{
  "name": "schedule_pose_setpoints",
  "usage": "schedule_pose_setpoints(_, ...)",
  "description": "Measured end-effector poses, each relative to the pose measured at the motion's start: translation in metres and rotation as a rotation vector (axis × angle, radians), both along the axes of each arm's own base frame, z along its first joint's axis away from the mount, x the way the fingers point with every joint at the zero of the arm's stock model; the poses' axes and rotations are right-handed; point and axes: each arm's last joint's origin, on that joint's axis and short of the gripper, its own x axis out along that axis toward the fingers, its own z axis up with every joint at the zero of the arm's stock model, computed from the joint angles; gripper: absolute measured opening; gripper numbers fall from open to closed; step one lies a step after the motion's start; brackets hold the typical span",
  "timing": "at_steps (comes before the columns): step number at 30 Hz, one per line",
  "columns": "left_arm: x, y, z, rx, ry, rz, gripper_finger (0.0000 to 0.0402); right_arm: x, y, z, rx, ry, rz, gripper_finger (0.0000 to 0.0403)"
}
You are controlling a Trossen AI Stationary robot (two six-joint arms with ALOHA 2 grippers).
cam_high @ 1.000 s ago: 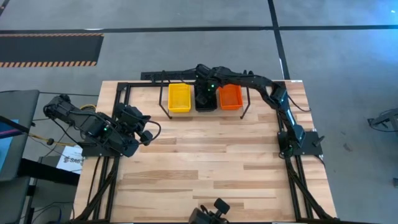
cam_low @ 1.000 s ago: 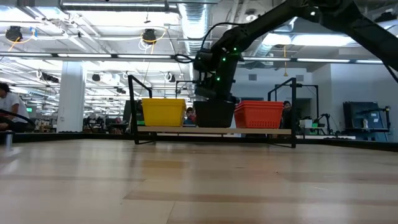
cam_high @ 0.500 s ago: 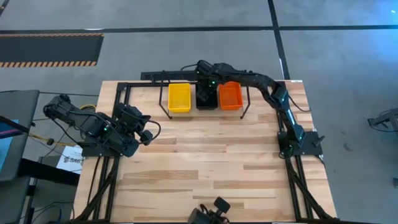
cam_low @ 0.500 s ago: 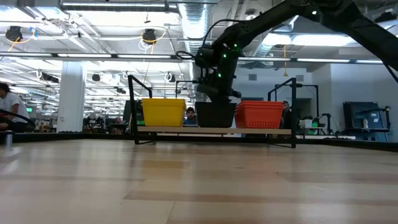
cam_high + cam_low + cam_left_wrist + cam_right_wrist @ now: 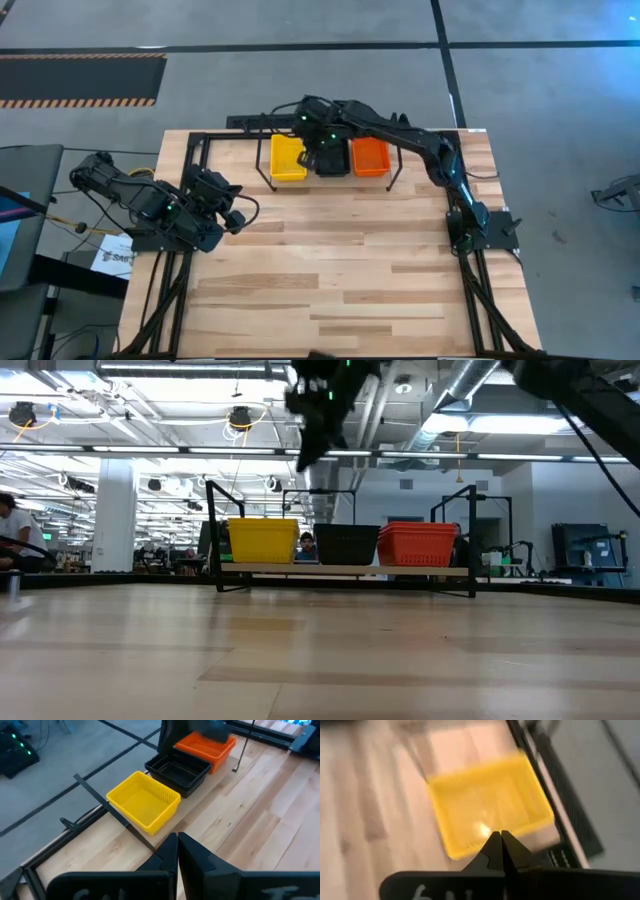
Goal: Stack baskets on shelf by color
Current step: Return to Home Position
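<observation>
The right tool (image 5: 501, 837), pressed together and empty above the yellow baskets (image 5: 288, 160) on the shelf (image 5: 345, 569), should rise well clear before retracting; the left tool (image 5: 177, 839), likewise pressed together, waits at the table's (image 5: 330, 270) left.

Three basket stacks (image 5: 347, 544); one shelf (image 5: 345, 570); two arms (image 5: 150, 205)

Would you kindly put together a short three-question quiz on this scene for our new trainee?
1. True or false: on the shelf, the black basket stands between the yellow basket and the orange basket.
2. Where is the right gripper? A) clamped on the orange basket; B) in the air above the shelf; C) resting on the tabletop.
3. Fill in: the left gripper, waiting at the left side of the table, is ____ (open or shut).
Key: 1 true; 2 B; 3 shut.
</observation>
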Motion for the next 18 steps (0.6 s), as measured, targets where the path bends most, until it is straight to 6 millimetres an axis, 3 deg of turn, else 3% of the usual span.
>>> schedule_pose_setpoints(4,-0.001,0.000,0.000,0.029,0.039,-0.028,0.0000,-0.017,0.030,0.041,-0.059,-0.086,0.069,0.0000)
schedule_pose_setpoints(8,-0.004,0.002,-0.004,0.039,0.092,-0.041,0.0000,-0.054,0.054,0.089,-0.136,-0.137,0.055,0.0000)
schedule_pose_setpoints(13,-0.017,0.007,-0.026,0.011,0.142,-0.046,0.0000,-0.121,0.086,0.148,-0.203,-0.226,0.046,0.0000)
schedule_pose_setpoints(18,-0.030,0.012,-0.063,-0.103,0.016,-0.095,0.0000,-0.194,0.120,0.193,-0.231,-0.345,0.034,0.0000)
